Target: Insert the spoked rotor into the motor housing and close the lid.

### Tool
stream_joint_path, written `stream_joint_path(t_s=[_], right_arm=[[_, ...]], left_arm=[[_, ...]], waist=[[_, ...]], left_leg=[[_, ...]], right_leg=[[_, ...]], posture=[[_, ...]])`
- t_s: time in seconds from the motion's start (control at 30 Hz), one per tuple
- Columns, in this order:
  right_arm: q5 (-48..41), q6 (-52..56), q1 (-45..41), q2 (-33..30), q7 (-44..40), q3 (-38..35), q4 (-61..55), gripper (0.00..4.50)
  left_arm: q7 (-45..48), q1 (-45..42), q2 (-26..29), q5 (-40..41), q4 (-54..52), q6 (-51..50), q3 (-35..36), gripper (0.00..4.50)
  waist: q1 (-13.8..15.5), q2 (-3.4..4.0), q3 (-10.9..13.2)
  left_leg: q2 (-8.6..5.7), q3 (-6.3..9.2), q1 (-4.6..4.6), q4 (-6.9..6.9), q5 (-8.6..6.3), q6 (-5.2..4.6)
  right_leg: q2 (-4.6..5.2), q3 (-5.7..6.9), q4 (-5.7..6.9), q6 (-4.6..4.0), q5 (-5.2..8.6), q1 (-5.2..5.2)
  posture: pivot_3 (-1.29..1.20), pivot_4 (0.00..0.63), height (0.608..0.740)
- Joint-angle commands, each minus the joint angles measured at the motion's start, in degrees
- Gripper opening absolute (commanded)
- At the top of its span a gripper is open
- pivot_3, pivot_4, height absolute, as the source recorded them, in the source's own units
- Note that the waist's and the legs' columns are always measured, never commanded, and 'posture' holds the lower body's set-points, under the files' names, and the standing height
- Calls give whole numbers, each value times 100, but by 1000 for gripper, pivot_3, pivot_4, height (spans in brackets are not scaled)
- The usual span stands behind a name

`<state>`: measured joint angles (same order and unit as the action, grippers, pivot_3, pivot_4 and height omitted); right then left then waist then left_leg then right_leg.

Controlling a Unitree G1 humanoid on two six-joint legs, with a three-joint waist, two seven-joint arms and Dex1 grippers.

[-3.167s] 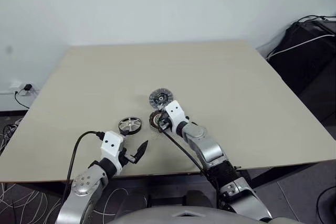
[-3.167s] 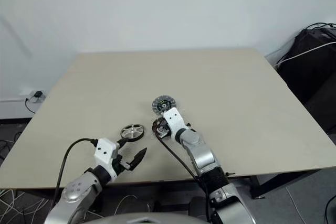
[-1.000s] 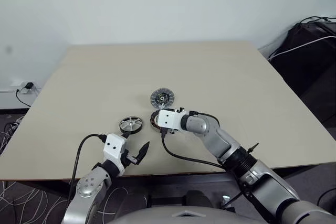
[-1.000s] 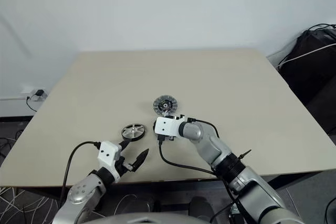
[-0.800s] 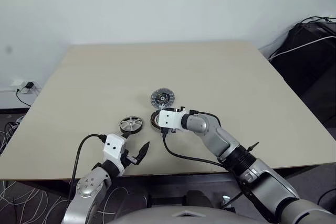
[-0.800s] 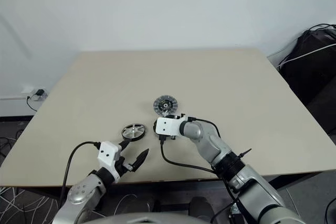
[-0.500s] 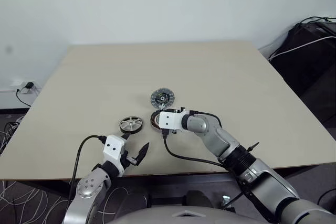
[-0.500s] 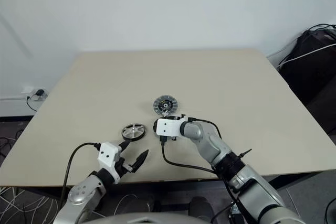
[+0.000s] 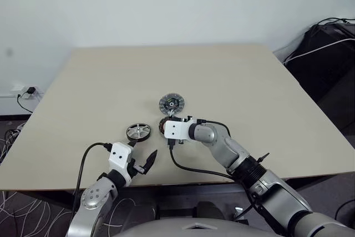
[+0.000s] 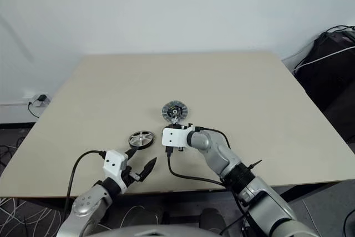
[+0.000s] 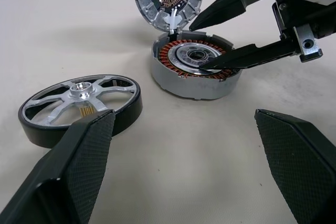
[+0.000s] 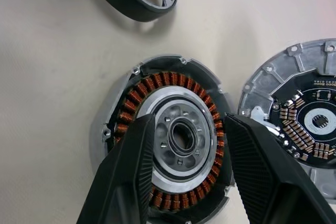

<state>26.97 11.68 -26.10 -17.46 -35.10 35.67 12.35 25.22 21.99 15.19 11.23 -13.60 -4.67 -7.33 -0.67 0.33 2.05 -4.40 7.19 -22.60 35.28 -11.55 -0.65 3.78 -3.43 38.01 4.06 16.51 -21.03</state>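
The motor housing (image 11: 194, 66), a grey cup with copper windings around a pale centre, lies in the near middle of the table. My right gripper (image 12: 189, 119) hovers over it, open. One fingertip is over the centre and the other over the far rim; I cannot tell whether they touch. The lid (image 9: 171, 104) lies just behind the housing, its dark-hubbed face up. To the housing's left lies the spoked rotor (image 9: 137, 132), silver with a black rim. My left gripper (image 9: 143, 152) stands wide open and empty just short of the rotor.
The beige table (image 9: 249, 92) has its front edge close behind both wrists. The right wrist's black cable (image 9: 194, 167) loops over the tabletop near that edge. A black bag (image 9: 327, 54) stands off the table's far right corner.
About three seconds ago the right forearm reached in from the near side; it now comes from the right, with the gripper still over the housing. In the last second the right arm has shifted slightly left and nearer.
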Motion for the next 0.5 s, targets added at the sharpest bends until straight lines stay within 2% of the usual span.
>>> stream_joint_path(t_s=[0.03, 0.5], right_arm=[[42, -75, -50, 53, -1, -37, 7, 2255], [-24, -17, -130, 65, 109, -366, -129, 2255]], left_arm=[[-4, 5, -10, -1, -242, 38, 0, 4500], [5, 26, 19, 16, -310, -28, -6, 4500]], waist=[[-2, 0, -1], [1, -2, -2]], left_leg=[[0, 0, 0, 0, 0, 0], [1, 0, 4, 2, 0, 0]], right_leg=[[0, 0, 0, 0, 0, 0], [-1, 0, 2, 10, 6, 4]], posture=[[0, 0, 740], [0, 0, 740]])
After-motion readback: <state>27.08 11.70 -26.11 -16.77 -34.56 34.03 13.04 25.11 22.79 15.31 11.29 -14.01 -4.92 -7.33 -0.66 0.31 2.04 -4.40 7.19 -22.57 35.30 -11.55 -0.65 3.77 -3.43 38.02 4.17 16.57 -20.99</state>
